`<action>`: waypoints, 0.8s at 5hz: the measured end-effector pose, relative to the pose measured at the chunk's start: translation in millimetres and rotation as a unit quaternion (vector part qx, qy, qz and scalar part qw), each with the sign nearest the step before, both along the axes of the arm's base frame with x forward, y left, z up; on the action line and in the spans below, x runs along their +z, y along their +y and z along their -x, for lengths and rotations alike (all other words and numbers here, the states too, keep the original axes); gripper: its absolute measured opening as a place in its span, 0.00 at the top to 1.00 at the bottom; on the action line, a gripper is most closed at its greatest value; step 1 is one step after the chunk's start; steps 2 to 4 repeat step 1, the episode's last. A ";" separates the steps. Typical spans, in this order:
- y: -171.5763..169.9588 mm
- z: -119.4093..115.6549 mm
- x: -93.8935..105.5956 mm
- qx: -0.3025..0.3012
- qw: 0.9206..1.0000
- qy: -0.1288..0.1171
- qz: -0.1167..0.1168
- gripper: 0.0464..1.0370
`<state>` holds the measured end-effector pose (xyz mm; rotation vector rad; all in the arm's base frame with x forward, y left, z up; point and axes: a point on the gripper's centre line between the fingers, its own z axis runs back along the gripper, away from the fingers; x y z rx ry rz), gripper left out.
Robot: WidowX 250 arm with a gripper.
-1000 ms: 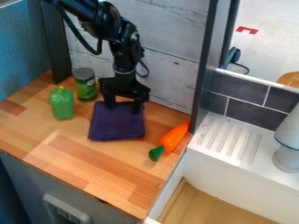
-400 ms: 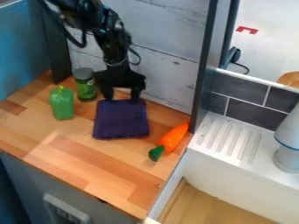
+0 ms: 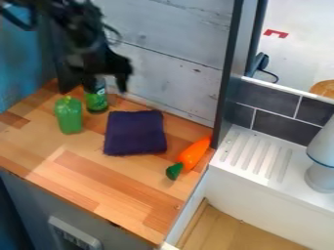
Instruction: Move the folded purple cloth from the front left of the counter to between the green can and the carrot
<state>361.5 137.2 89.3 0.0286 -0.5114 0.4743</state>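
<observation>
The gripper hangs at the upper left, above and behind the cloth, with its fingers spread apart and nothing between them. Lying folded flat on the wooden counter is a dark purple cloth. Partly behind the gripper stands a green jar, its lid hidden. A green toy pepper stands upright to the left of the jar. On the right part of the counter lies an orange toy carrot with a green end, close to the counter's edge.
The wooden counter is bounded behind by a pale plank wall and a dark post. To the right are a white ribbed sink ledge and a grey-white rounded object standing on it.
The gripper has come up off the cloth and moved left and back, now in front of the jar. The cloth has shifted slightly right and lies free of the fingers.
</observation>
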 end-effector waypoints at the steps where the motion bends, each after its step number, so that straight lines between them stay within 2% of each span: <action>1: 14.2 43.3 11.3 0.021 0.996 0.090 0.006 0.04; 4: 14.2 43.3 11.3 0.021 0.996 0.090 0.006 0.04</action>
